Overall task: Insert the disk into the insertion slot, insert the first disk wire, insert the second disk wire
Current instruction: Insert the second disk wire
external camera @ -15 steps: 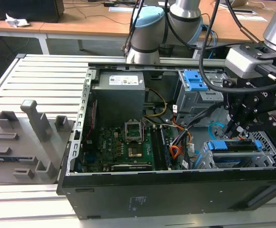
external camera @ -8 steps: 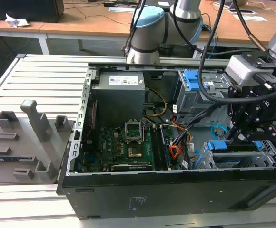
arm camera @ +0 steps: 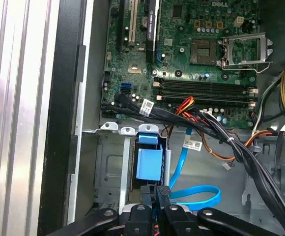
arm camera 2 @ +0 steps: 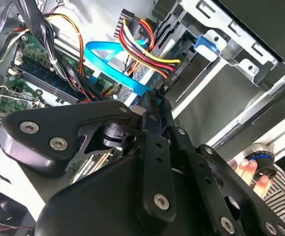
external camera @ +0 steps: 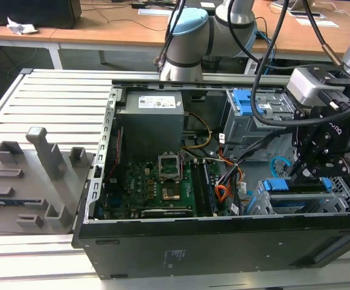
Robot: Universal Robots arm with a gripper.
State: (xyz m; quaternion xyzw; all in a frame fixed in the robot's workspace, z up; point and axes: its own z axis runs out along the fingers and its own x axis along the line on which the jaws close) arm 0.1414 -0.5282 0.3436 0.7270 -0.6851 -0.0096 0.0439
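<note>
The disk [external camera: 295, 194] in its blue caddy [arm camera: 149, 164] lies inside the insertion slot [external camera: 339, 192], the low silver cage at the case's corner on the exterior view's right. My gripper [external camera: 300, 172] hangs just above the disk's end. Its fingers [arm camera 2: 153, 98] are shut on the plug end of the second disk wire [arm camera 2: 108, 53], the light blue cable that loops beside them [arm camera: 196, 194]. The first disk wire [arm camera 2: 147, 49], a red, orange and black bundle, runs down to the disk's end; its plug is hidden behind the cage edge.
The open case holds a motherboard [external camera: 157, 181], a power supply [external camera: 151, 121] and a taller grey cage with a blue latch [external camera: 247, 103]. Black cable bundles [arm camera: 241, 147] cross near the slot. A person's hand [arm camera 2: 245, 169] is outside the case. A grey fixture plate [external camera: 24, 181] lies on the exterior view's left.
</note>
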